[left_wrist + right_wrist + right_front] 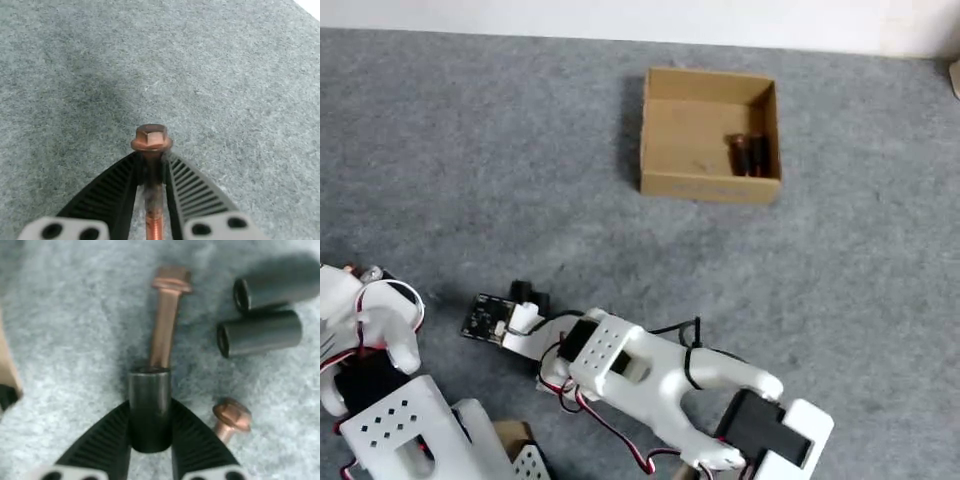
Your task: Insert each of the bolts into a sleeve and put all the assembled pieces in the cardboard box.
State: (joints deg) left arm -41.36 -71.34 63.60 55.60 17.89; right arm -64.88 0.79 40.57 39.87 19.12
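Status: two dark assembled pieces (750, 155) lie at 3 o'clock inside the open brown cardboard box (710, 186), which stands at 1 o'clock on the grey felt table (470, 150).

The left gripper (152, 165) clamps a copper hex-flange bolt (151, 138) by its shank. The right gripper (150, 405) clamps a black cylindrical sleeve (149, 412), and a second copper bolt (167, 315) lies with its shank end at the sleeve's mouth.

Two loose black sleeves (260, 332) and a third copper bolt (231, 417) lie nearby.

Judged remaining: three assemblies.
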